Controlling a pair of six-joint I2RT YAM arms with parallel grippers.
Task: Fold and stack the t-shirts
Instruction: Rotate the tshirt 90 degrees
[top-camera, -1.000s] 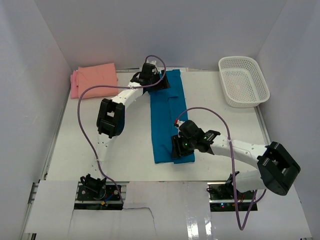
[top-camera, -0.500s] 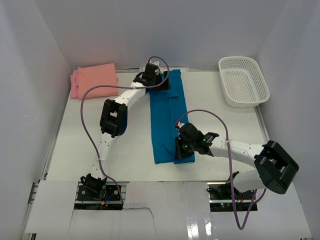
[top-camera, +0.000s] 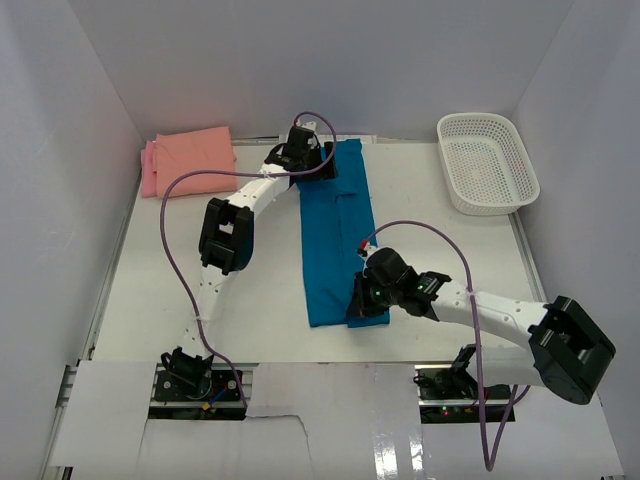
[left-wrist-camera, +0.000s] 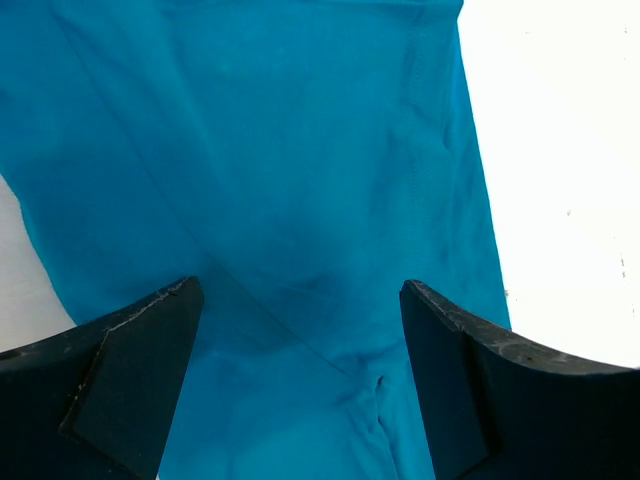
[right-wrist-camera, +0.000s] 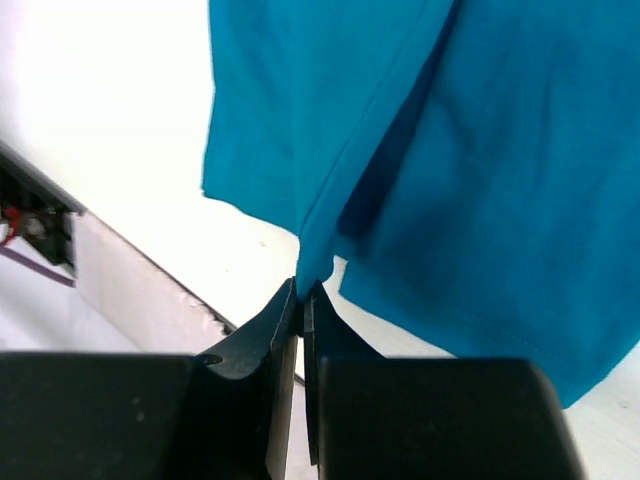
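Note:
A teal-blue t-shirt lies folded into a long strip down the middle of the table. My left gripper stands open over its far end, its two fingers straddling the cloth without pinching it. My right gripper is shut on the middle of the near edge of the teal-blue t-shirt, with a pinch of fabric held between its fingertips. A salmon-orange t-shirt lies folded on a pink one at the far left corner.
A white mesh basket sits at the far right of the table. The white walls close in the table on the left, right and back. Purple cables loop from both arms above the table surface.
My right gripper has closed on the near edge of the teal-blue t-shirt and its arm has shifted slightly toward the near edge. The left gripper has edged a little farther over the shirt's far end.

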